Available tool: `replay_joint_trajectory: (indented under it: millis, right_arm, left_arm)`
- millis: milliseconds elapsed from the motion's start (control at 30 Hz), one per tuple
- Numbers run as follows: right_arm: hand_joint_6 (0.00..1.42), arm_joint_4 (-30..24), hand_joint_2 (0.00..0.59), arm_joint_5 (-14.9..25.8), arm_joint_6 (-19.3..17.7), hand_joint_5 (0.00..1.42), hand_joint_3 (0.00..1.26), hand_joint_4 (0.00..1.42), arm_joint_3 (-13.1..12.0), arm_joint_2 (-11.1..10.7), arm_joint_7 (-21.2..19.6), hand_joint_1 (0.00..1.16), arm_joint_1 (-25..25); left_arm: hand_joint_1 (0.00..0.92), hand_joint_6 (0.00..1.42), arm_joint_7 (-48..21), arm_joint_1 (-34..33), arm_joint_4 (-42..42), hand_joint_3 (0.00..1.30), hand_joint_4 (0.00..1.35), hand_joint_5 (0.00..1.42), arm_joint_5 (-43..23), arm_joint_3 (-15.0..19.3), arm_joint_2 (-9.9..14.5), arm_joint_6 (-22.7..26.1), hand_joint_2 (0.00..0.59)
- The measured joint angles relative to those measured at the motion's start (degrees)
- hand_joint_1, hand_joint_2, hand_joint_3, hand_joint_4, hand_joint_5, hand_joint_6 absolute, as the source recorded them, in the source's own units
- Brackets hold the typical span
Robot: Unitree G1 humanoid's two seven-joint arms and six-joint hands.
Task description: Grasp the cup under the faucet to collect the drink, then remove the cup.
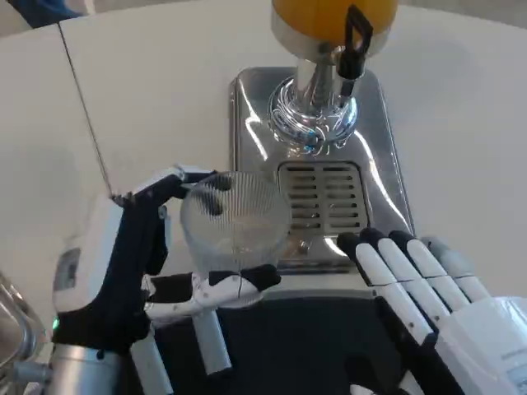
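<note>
While the dispenser (317, 123) serves as the landmark for every place given below, the parts of the scene read as follows.

Dispenser: a polished metal stand with a chrome column, carrying a tank of orange drink (333, 16) at the top edge of the head view.

Faucet: a black lever tap (356, 41) on the front of the dispenser's tank, above the chrome column.

Drip tray: a slotted metal grille (323, 197) set into the dispenser's base, directly in front of the column.

Cup: a clear ribbed cup (235, 218), upright, at the left front corner of the dispenser's base, just left of the grille; it stands left of and nearer than the faucet, not directly under it. It holds no drink.

Left hand: the left hand (156, 263) holds the cup, fingers wrapped around its far side and thumb pressed against its near lower wall, to the left front of the dispenser.

Right hand: the right hand (428, 288) lies flat with fingers straight and close together, holding nothing, its fingertips (370, 240) at the front right edge of the dispenser's base, apart from the cup.

Tabletop: a white surface (148, 99) surrounding the dispenser on both sides.

Seam: a thin dark line (82, 99) crossing the tabletop well left of the dispenser.
</note>
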Motion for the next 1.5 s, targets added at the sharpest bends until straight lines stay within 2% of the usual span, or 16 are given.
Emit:
replay_joint_trajectory:
  millis: [367,767,1133,1500]
  right_arm:
    - [0.00,-0.9,0.586,1.2,0.8,0.00,0.00,0.00,-1.2,0.0,0.7,0.12,0.5]
    - [0.00,-1.6,0.586,2.2,2.2,0.00,0.00,0.00,-2.0,0.0,1.9,0.12,0.1]
    - [0.00,-2.2,0.585,2.1,3.3,0.00,0.00,0.00,-0.8,0.3,3.9,0.12,-2.1]
    - [0.00,-2.4,0.578,2.2,3.5,0.00,0.00,0.00,-1.0,0.3,4.7,0.12,-1.9]
  left_arm:
    - [0.763,1.42,7.5,-16.7,15.9,1.12,1.04,1.40,3.6,-6.0,-3.0,5.2,0.000]
    - [0.768,1.42,11.3,-22.0,23.9,1.12,1.04,1.40,3.4,-9.9,-5.2,6.6,0.000]
    - [0.770,1.42,16.0,-26.9,30.2,1.12,1.03,1.40,3.8,-13.3,-7.2,7.4,0.000]
    - [0.771,1.42,22.0,-32.5,38.3,1.12,1.03,1.40,3.9,-15.2,-8.2,7.9,0.000]
